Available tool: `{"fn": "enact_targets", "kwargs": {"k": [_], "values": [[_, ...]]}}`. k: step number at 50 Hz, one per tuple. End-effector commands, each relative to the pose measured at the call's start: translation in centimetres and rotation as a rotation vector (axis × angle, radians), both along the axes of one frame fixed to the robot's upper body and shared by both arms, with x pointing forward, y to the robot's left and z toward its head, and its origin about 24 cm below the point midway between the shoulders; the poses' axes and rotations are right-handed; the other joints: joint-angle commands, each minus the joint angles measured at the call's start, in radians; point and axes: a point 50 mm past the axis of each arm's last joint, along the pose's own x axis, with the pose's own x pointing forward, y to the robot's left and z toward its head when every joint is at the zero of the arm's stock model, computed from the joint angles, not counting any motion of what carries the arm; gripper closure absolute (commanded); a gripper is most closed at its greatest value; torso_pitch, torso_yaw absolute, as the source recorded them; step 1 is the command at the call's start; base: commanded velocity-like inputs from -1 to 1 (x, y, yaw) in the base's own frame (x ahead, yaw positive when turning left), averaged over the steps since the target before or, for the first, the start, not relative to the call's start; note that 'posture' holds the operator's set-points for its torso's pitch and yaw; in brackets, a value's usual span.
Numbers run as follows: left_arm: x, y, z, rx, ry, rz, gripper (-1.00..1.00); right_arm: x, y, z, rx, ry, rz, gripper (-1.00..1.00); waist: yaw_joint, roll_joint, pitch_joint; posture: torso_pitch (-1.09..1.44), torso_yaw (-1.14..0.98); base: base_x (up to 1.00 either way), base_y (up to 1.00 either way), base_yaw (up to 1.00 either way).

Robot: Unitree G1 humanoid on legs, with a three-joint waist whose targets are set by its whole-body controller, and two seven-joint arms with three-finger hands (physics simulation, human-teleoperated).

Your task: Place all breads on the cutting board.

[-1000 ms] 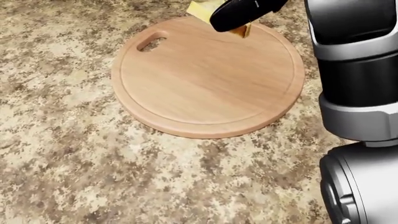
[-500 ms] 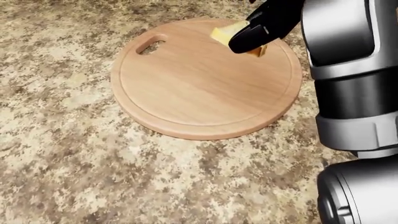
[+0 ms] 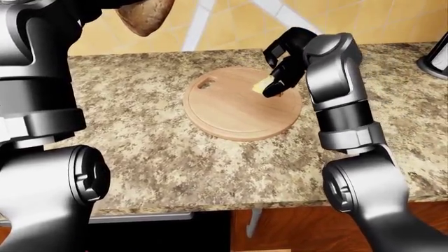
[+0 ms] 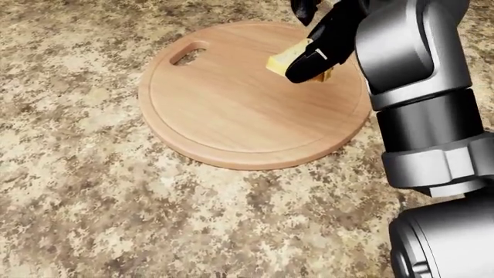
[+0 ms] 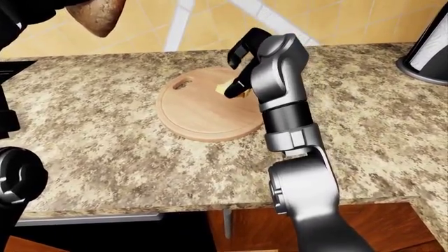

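A pale yellow bread piece [image 4: 287,58] is being gripped in the black fingers of the right hand [image 4: 313,55] over the round cutting board [image 4: 247,110], toward the board's upper right part in the head view. Whether the piece is already touching the wood cannot be told; it appears just above it. A second, brown bread [image 3: 145,16] is being held high by the left hand [image 3: 105,4], well up and to the left of the board; that hand's grip is mostly cut off by the frame edge. The yellow piece is lying directly over the board, so lowering and releasing seems all that is being called for.
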Motion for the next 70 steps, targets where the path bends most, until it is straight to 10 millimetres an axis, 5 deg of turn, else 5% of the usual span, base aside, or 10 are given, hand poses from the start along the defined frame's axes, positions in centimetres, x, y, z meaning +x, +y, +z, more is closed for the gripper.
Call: {"fn": "enact_targets", "kwargs": {"k": [1, 39, 40, 41, 42, 55, 57, 59, 70], "values": [[-1.1, -0.1, 2.4, 0.006, -0.105, -0.003, 0.07, -0.5, 0.3, 2.2, -0.022, -0.093, 0.009, 1.00, 0.000, 0.003, -0.034, 0.00, 0.00, 0.00, 0.00, 0.00], [-1.2, 0.0, 2.6, 0.001, -0.108, -0.003, 0.08, 1.3, 0.1, -0.8, -0.097, -0.099, -0.015, 1.00, 0.001, 0.001, -0.039, 0.00, 0.00, 0.00, 0.00, 0.00], [-1.2, 0.0, 2.6, 0.001, -0.108, -0.003, 0.07, 1.3, 0.1, -0.8, -0.095, -0.098, -0.015, 0.71, 0.001, 0.001, -0.039, 0.00, 0.00, 0.00, 0.00, 0.00], [-1.2, 0.0, 2.6, 0.001, -0.108, -0.004, 0.07, 1.3, 0.2, -0.8, -0.095, -0.096, -0.014, 0.18, 0.001, 0.001, -0.039, 0.00, 0.00, 0.00, 0.00, 0.00], [-1.1, 0.0, 2.5, 0.001, -0.108, -0.005, 0.07, 1.3, 0.2, -0.9, -0.088, -0.093, -0.014, 0.08, 0.001, 0.001, -0.039, 0.00, 0.00, 0.00, 0.00, 0.00], [-1.3, -0.1, 2.6, -0.001, -0.107, -0.005, 0.07, 1.4, 0.4, -1.2, -0.089, -0.092, -0.013, 0.03, 0.001, 0.001, -0.039, 0.00, 0.00, 0.00, 0.00, 0.00], [-1.2, -0.1, 2.5, -0.001, -0.108, -0.006, 0.07, 1.4, 0.4, -1.2, -0.090, -0.093, -0.014, -0.07, 0.001, 0.001, -0.039, 0.00, 0.00, 0.00, 0.00, 0.00], [-1.2, -0.1, 2.5, -0.001, -0.107, -0.007, 0.07, 1.4, 0.5, -1.3, -0.087, -0.091, -0.013, -0.95, 0.001, 0.001, -0.039, 0.00, 0.00, 0.00, 0.00, 0.00], [-1.2, -0.5, 2.2, 0.005, -0.103, -0.017, 0.07, 1.4, 0.4, -0.7, -0.078, -0.105, -0.020, -1.00, 0.002, 0.001, -0.040, 0.00, 0.00, 0.00, 0.00, 0.00]]}}
